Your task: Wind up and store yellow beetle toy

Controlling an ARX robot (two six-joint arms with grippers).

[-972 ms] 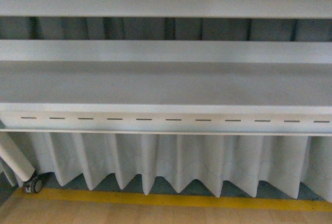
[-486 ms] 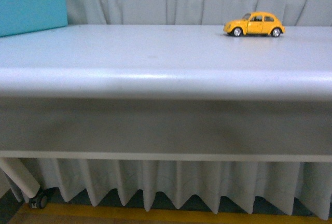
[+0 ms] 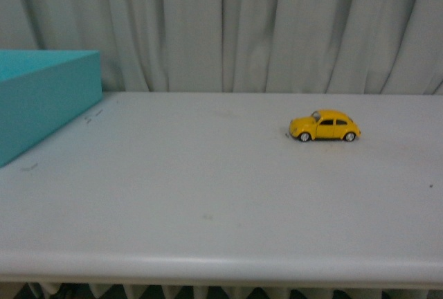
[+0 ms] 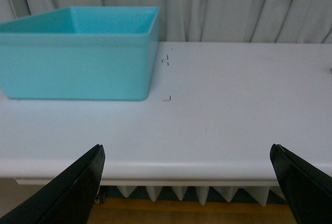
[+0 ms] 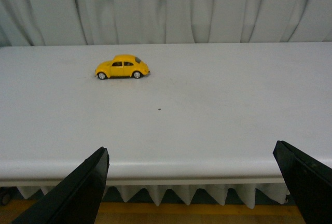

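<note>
The yellow beetle toy (image 3: 324, 127) stands on its wheels on the white table (image 3: 208, 195), right of the middle, side-on with its nose to the left. It also shows in the right wrist view (image 5: 123, 67), far ahead of the jaws. My right gripper (image 5: 191, 187) is open and empty, held before the table's front edge. My left gripper (image 4: 187, 185) is open and empty too, before the front edge, facing a teal box (image 4: 83, 58). Neither arm shows in the front view.
The open teal box (image 3: 41, 98) stands at the table's left. Grey curtains (image 3: 228, 29) hang behind the table. A pleated white skirt (image 5: 155, 193) hangs below the front edge, over a floor with a yellow line.
The front view has risen from the table's underside and skirt up to the tabletop, so the toy and the teal box now show from above.
</note>
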